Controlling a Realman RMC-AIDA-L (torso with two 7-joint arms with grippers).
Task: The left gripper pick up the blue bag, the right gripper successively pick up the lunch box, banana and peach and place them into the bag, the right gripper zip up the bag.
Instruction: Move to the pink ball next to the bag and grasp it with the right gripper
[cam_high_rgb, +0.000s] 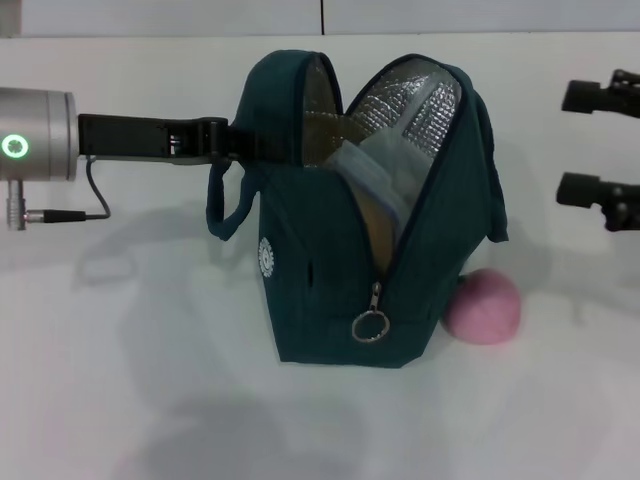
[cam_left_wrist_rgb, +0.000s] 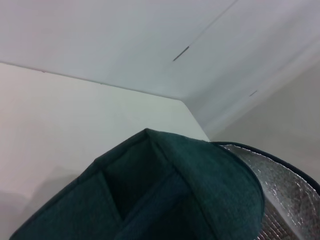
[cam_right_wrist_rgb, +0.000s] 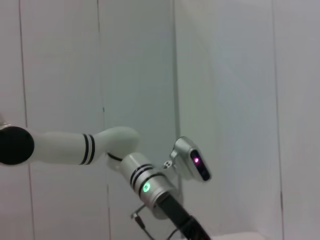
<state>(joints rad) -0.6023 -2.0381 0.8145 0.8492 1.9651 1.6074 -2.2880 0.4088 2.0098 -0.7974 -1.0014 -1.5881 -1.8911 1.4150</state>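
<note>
We see the blue bag (cam_high_rgb: 330, 270) standing upright on the white worktop (cam_high_rgb: 120, 400), its mouth gaping; the lunch box (cam_high_rgb: 375, 175) and something yellow sit inside. The peach (cam_high_rgb: 484, 306) lies touching the bag's right foot. Our left pincer (cam_high_rgb: 240, 140) reaches in level, clamped on the bag's rim. Our right pincer (cam_high_rgb: 605, 145) hovers apart at the right edge.
</note>
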